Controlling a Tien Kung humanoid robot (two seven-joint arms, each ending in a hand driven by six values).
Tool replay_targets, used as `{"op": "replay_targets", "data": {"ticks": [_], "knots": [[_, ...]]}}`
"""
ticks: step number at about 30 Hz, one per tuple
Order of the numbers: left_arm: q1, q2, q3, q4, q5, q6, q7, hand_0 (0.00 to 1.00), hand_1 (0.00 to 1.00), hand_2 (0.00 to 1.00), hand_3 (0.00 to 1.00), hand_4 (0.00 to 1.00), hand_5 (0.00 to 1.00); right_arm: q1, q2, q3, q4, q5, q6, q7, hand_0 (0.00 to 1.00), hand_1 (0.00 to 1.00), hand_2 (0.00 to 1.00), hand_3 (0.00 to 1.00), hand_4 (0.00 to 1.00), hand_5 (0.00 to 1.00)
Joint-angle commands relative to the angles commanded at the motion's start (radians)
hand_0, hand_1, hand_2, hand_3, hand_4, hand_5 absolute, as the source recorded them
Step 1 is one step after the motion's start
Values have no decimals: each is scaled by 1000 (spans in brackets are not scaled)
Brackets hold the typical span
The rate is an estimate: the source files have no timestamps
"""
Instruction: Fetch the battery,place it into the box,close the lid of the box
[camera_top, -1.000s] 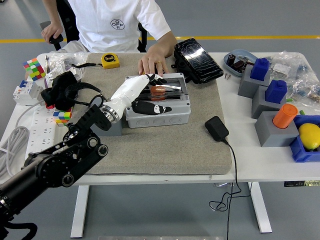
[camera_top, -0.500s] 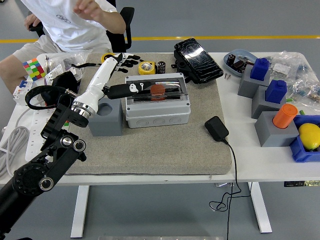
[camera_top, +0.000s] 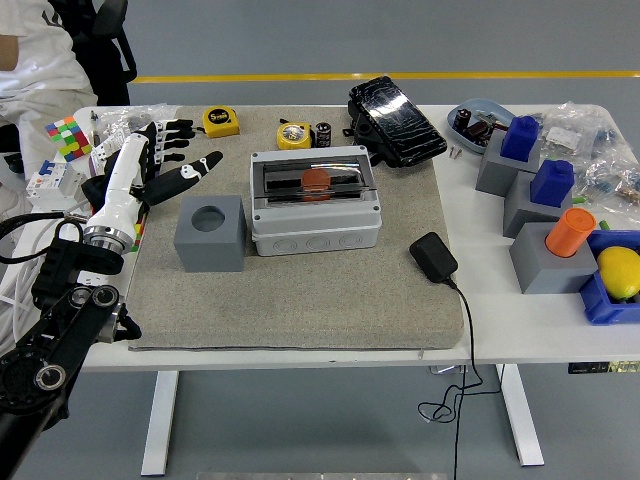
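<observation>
The grey box (camera_top: 315, 222) stands in the middle of the grey mat (camera_top: 300, 300). Its clear lid (camera_top: 316, 180) lies flat over it, and an orange object (camera_top: 316, 179) shows under the lid. A small black cylinder (camera_top: 322, 134) stands behind the box, next to a yellow tape measure (camera_top: 293, 134). My left hand (camera_top: 172, 156) is white with black fingertips. It hovers at the mat's left edge, well left of the box, fingers spread and empty. My right arm is out of view.
A grey block with a round hole (camera_top: 211, 232) stands left of the box. Also here: a second tape measure (camera_top: 221, 121), a black case (camera_top: 396, 120), a black adapter with cable (camera_top: 433, 256), a colour cube (camera_top: 68, 137), and grey blocks (camera_top: 545, 200) at right. A person in white (camera_top: 30, 60) is at the top left corner.
My left hand has drawn back from the box lid to the mat's left edge. The person's hand left the box and the person moved off to the top left. A tape measure and black cylinder now show behind the box.
</observation>
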Motion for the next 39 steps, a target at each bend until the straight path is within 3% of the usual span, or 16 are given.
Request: {"op": "replay_targets", "data": {"ticks": [18,39], "knots": [[5,7,-43,-5,-11,-20,15,589,695,690,683,995,357,21,-6,-14,-4,9,1,-1,544,598,585,541,913,475],[11,15,-33,-24,-17,-29,24,589,693,686,669,982,342,16,-9,-15,-4,8,1,-2,546,599,585,541,913,477]]}}
